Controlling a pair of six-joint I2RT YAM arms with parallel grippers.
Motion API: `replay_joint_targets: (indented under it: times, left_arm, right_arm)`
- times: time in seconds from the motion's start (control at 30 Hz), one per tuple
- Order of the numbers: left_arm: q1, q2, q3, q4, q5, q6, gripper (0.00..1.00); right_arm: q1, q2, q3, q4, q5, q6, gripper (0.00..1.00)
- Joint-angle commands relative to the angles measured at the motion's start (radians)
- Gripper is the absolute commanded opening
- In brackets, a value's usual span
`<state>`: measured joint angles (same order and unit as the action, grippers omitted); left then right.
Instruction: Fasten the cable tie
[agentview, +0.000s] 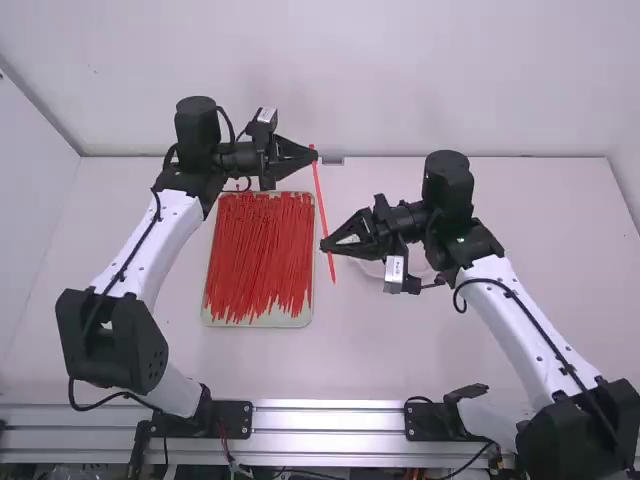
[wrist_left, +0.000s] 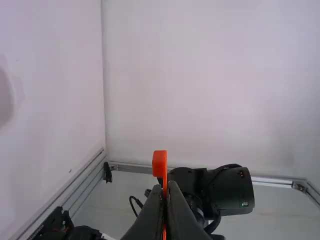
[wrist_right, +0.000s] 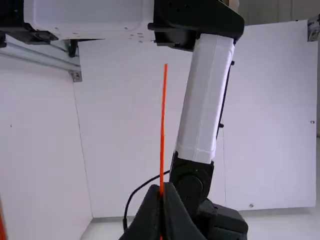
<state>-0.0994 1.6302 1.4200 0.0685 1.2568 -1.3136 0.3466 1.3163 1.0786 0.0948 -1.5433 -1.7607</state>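
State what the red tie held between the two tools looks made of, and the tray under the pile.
Cable tie: likely plastic, maybe nylon; thin, evenly red, straight strip with a moulded blocky head. Tray: pale, flat, rounded corners; plastic or card, cannot tell.

No readable text or signs anywhere.
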Motion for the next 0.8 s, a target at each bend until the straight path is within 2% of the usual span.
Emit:
replay_joint_targets:
  times: [0.0, 0.17, 0.2, 0.23, 0.33, 0.4, 0.43, 0.6, 0.67, 0.7, 0.77]
  left_arm:
    - [-0.005, -0.006, -0.006, 0.004, 0.018, 0.011, 0.02]
    - [-0.005, -0.006, -0.006, 0.004, 0.001, 0.109, 0.02]
    - [-0.005, -0.006, -0.006, 0.003, -0.024, 0.202, 0.02]
    - [-0.005, -0.006, -0.006, 0.003, -0.027, 0.212, 0.02]
    - [-0.005, -0.006, -0.006, 0.006, -0.072, 0.37, 0.02]
    - [-0.006, -0.006, -0.006, 0.017, -0.09, 0.432, 0.02]
    - [-0.005, -0.006, -0.006, 0.027, -0.103, 0.54, 0.02]
    - [-0.006, -0.006, -0.006, 0.047, -0.101, 0.861, 0.02]
    - [-0.005, -0.006, -0.006, 0.041, -0.093, 0.946, 0.02]
    - [-0.005, -0.006, -0.006, 0.041, -0.091, 0.951, 0.02]
    - [-0.006, -0.006, -0.006, 0.042, -0.088, 1.012, 0.02]
  right_arm:
    - [0.002, 0.004, 0.026, 0.002, -0.017, 0.009, 0.0]
    - [0.0, 0.004, 0.026, 0.014, -0.017, 0.147, 0.0]
    - [0.002, 0.004, 0.026, 0.033, -0.017, 0.279, 0.0]
    - [0.002, 0.004, 0.026, 0.036, -0.017, 0.294, 0.0]
    - [0.002, 0.004, 0.026, 0.105, -0.017, 0.564, 0.0]
    - [0.001, 0.004, 0.026, 0.14, -0.016, 0.665, 0.0]
    - [0.001, 0.004, 0.026, 0.194, -0.017, 0.812, 0.0]
    - [0.001, 0.004, 0.026, 0.385, -0.003, 1.254, 0.0]
    - [0.001, 0.004, 0.026, 0.447, -0.002, 1.404, 0.0]
    - [0.001, 0.004, 0.026, 0.451, -0.002, 1.417, 0.0]
    - [0.0, 0.004, 0.026, 0.491, 0.027, 1.611, 0.0]
